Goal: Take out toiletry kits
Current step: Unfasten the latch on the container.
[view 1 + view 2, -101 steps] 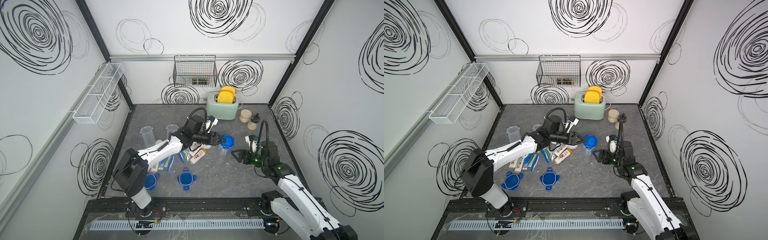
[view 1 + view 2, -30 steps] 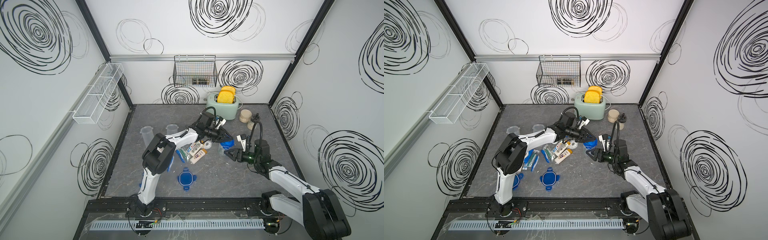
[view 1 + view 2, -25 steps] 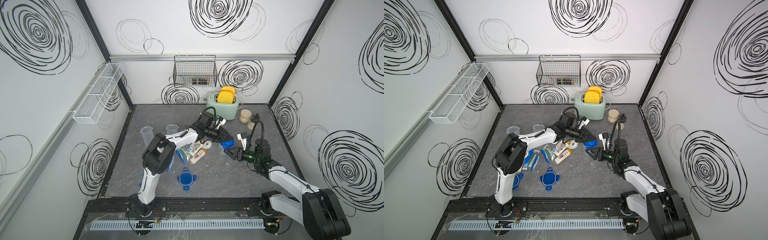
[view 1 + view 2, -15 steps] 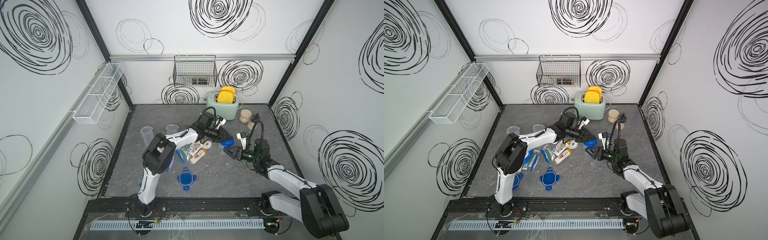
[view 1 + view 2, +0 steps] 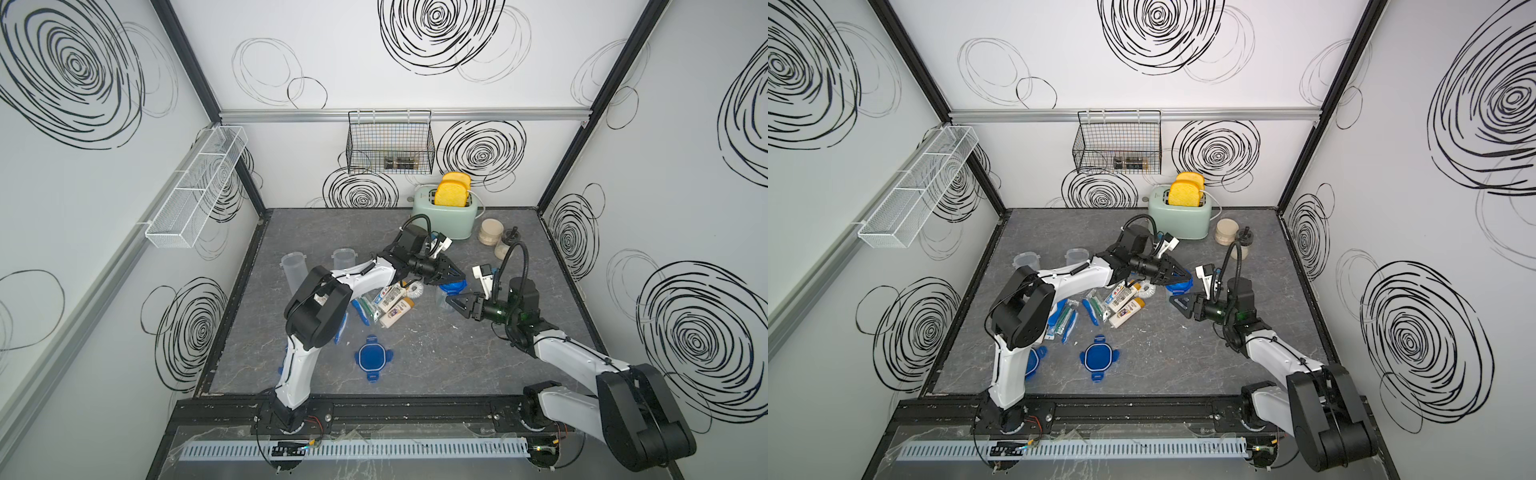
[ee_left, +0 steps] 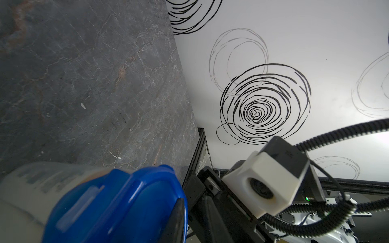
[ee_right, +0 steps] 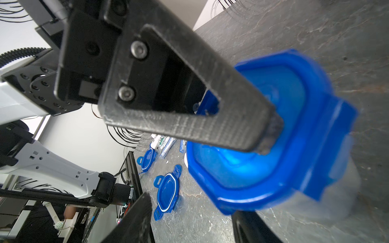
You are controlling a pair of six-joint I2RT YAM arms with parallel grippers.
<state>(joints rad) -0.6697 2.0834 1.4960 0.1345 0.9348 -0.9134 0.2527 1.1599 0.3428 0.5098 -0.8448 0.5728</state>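
Most toiletries (image 5: 390, 305) lie out; one container (image 5: 441, 296) remains lidded, my left gripper (image 5: 453, 278) pressing on its blue lid (image 7: 284, 130), my right gripper (image 5: 451, 300) parted beside it.

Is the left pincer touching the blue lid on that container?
Touching. In the right wrist view a fingertip of the left pincer presses on the blue lid.

L arm (image 5: 365, 278) stretched out to mid-frame, wrist rolled. L end effector (image 5: 457, 275) points right, jaws narrow, grip unclear. R arm (image 5: 569, 353) in low from lower right, elbow bent. R end effector (image 5: 451, 300) faces left, jaws apart. Both tips close, centre frame.
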